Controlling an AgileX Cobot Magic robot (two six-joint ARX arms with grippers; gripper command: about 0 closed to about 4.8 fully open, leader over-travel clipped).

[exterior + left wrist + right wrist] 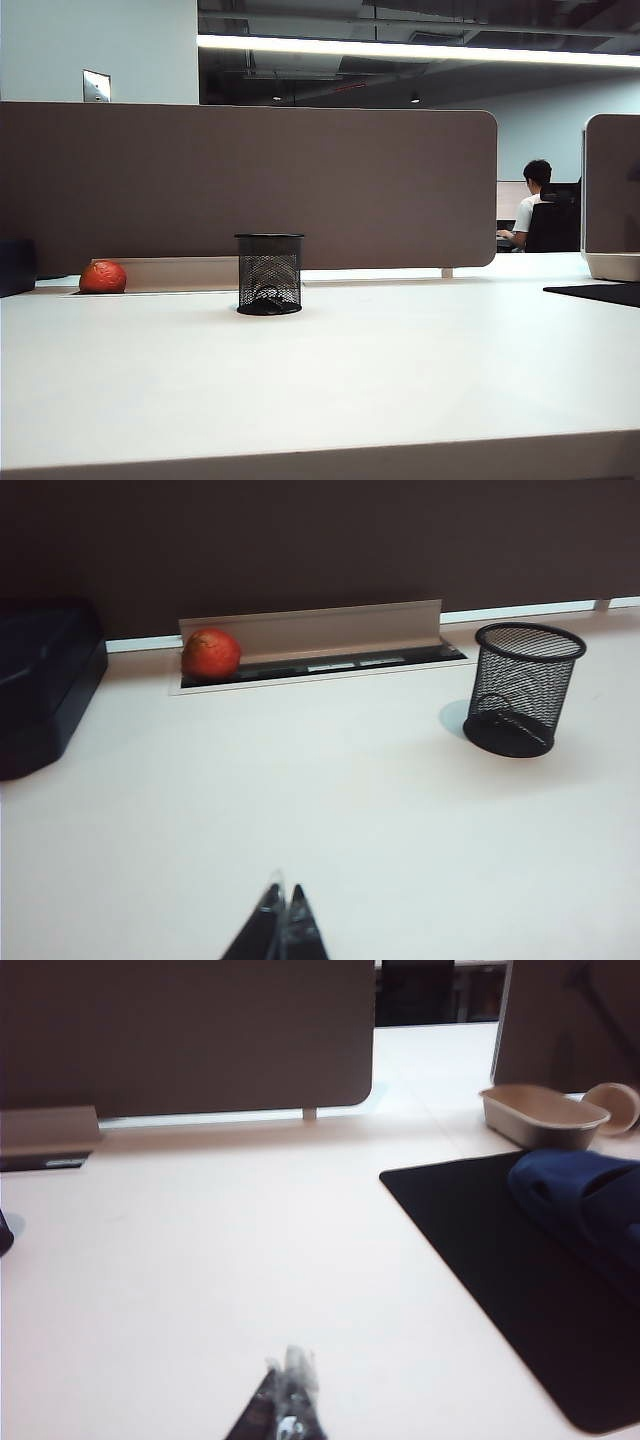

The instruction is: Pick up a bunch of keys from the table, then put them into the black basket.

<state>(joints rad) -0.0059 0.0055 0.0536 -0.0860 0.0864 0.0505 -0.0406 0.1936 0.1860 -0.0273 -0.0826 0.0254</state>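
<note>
Now we see the black basket [269, 273] upright on the tabletop [320, 380], the bunch of keys [510, 720] lying inside it on its base. Our left fingers [283, 920] hang pressed together above bare tabletop, the basket toward two o'clock in the left wrist view. Our right fingers [285, 1405] are likewise closed with nothing between them, beside a black mat [500, 1280]. An orange-red fruit [103, 277] sits at nine o'clock from the basket in the exterior view.
</note>
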